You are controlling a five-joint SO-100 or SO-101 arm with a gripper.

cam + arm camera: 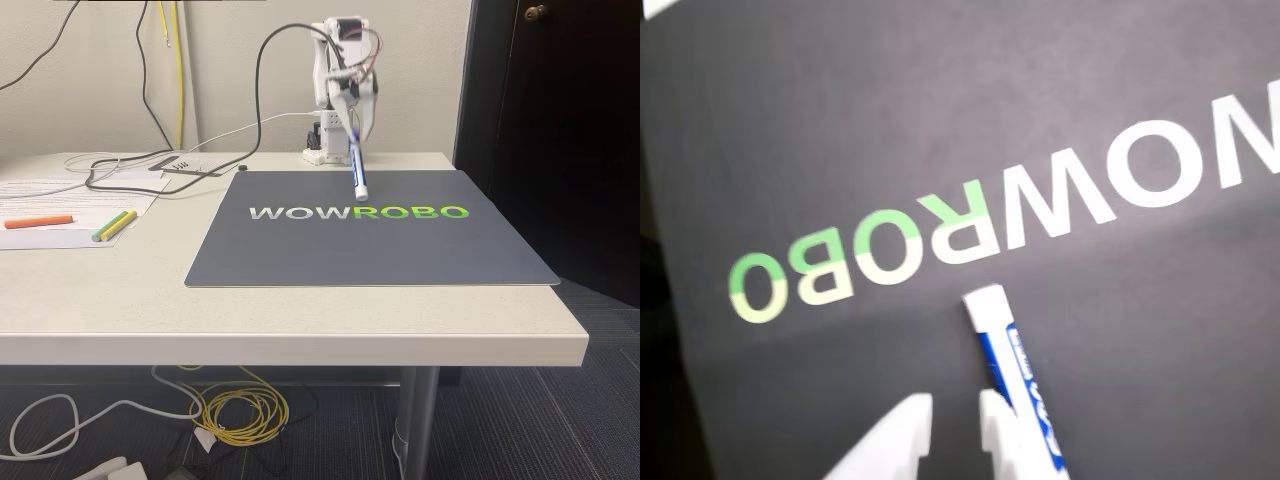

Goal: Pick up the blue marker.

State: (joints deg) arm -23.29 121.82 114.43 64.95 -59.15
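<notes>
Check the fingers [985, 440] first: in the wrist view they stand narrow at the bottom edge, and the blue marker [1015, 385] lies against the outer face of the finger on the right of that view rather than plainly between the two. Whether it is clamped there or carried some other way, you cannot tell from these pictures. In the fixed view the gripper [352, 110] hangs above the rear of the dark mat [330, 250], and the marker runs down and forward from it, with its white end low over the mat, just behind the printed lettering [358, 213]. Judge the pick-up as largely done: the marker appears lifted clear of the mat, though contact at its lower tip cannot be ruled out. What remains, if anything, is to raise it further and confirm a secure hold, since the tilted, off-centre seating suggests it could slip. Well away from the fingers, to the left in the fixed view, the orange pen [38, 221] and the yellow and green pens [114, 226] lie untouched on papers on the worktop [300, 320].
</notes>
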